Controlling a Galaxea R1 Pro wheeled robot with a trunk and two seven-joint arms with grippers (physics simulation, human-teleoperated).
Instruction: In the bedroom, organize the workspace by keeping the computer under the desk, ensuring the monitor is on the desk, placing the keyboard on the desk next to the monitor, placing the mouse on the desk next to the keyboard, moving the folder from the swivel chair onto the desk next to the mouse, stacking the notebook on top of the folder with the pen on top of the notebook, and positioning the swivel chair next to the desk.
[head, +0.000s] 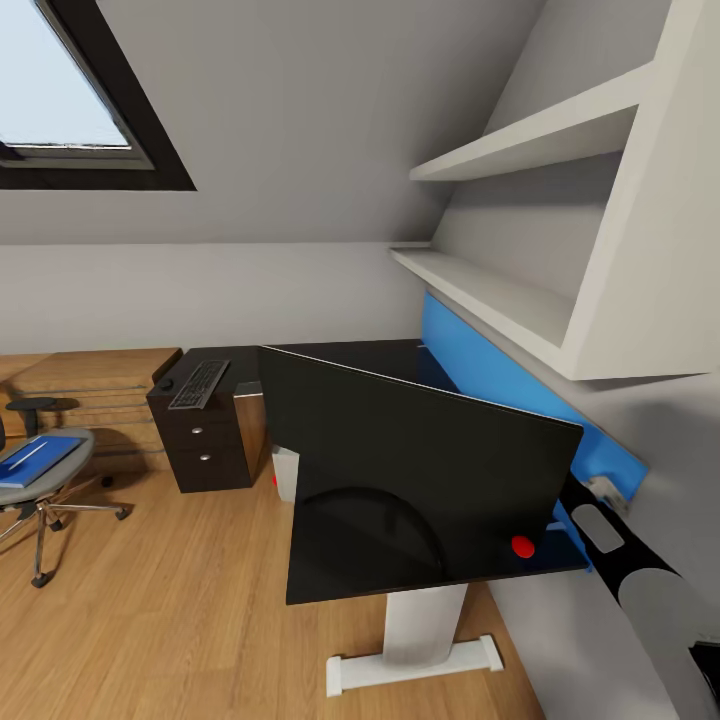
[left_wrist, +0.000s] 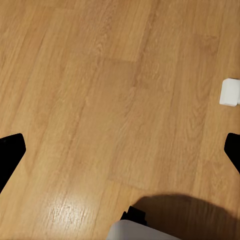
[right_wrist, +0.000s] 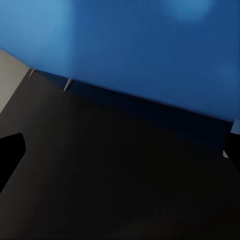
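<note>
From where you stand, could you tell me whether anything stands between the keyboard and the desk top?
Nothing visible does. The keyboard lies on the black drawer cabinet, right beside the far end of the desk. The monitor hides the desk's near stretch, so free space there is unclear.

The right arm (head: 640, 570) is glossy black tubing with a pale grey oval inset and a broader light grey section nearer the body; a small silver-grey bracket sits at its far end. In each wrist view, two flat black fingertips (left_wrist: 11, 152) show as blunt, matte wedges. A light grey rounded housing with a small black fitting, possibly the left wrist (left_wrist: 142, 231), looks smooth.
</note>
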